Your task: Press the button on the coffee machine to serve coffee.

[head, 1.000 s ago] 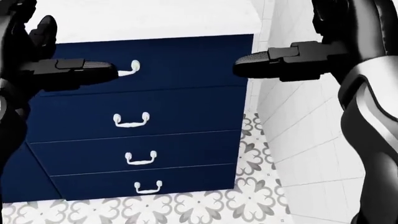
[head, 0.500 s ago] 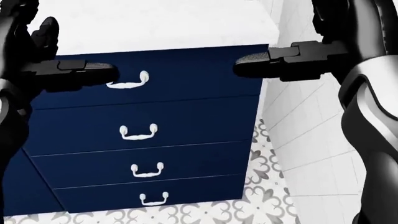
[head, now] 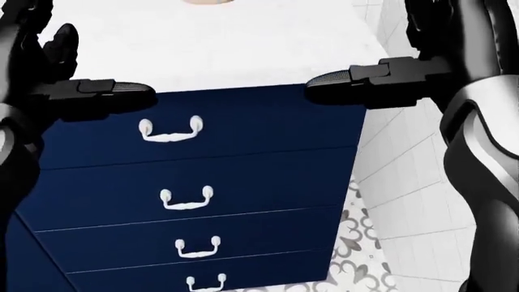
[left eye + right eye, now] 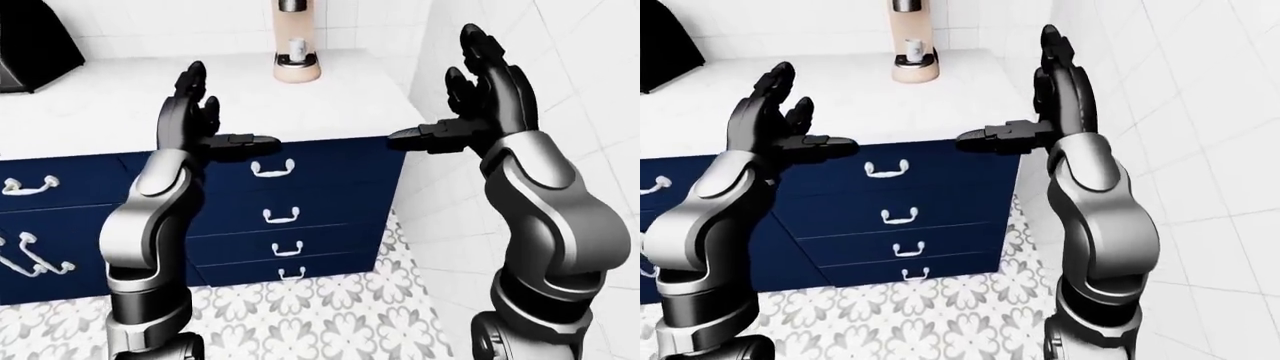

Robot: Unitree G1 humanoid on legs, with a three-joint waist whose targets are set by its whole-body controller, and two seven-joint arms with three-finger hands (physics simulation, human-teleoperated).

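Arms fill the near part of every view, grey-shelled and raised from the bottom edge. Left hand [image 4: 200,120] is held up with its black fingers spread, two pointing upward and the thumb jutting sideways toward the middle of the left-eye view; it grips nothing. Right hand [image 4: 478,97] mirrors it on the right side, fingers splayed upward and thumb reaching inward, also empty. The two thumbs point at each other with a clear gap between them.

Below and beyond the hands lies a patterned floor [image 4: 330,307] of grey-and-white tiles. Rising from it is a navy drawer cabinet [image 3: 243,176] with four stacked drawers, each carrying a white handle [image 3: 170,131]. More navy fronts with white handles continue toward the left edge of the left-eye view.

Over the cabinet runs a white countertop [image 4: 120,105]. Toward its far side, near the tiled wall [image 4: 590,90], stands the coffee machine [image 4: 296,45]: a slim peach-coloured column on a rounded base, dark at the top, with a small white cup [image 4: 296,51] sitting on the base. Its button cannot be made out. It is well apart from both hands.
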